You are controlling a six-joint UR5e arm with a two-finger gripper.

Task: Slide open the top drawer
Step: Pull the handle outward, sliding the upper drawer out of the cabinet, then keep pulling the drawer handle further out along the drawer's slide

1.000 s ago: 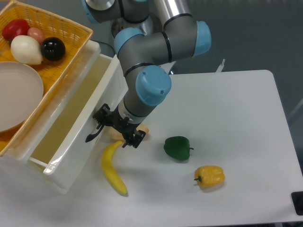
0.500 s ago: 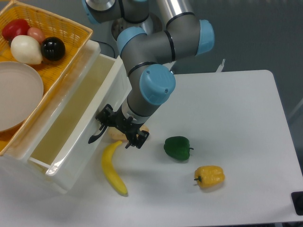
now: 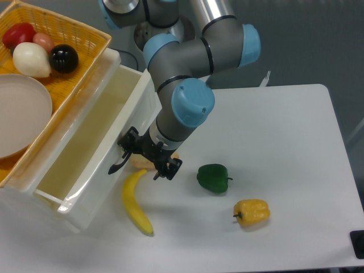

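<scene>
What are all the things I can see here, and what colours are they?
top drawer: 1, cream-white, pulled out at the left, inside looks bare
drawer handle: 1, black, on the drawer front, at the tool
basket: 1, yellow wicker, top left on the cabinet
plate: 1, off-white, in the basket
round things in the basket: 4, red, pinkish, white, black
banana: 1, yellow, on the table below the tool
green pepper: 1, middle of the table
yellow pepper: 1, right of and below the green one
pale thing: 1, mostly hidden behind the tool
table: 1, white
arm: 1, grey with blue caps
tool: 1, black, at the handle
</scene>
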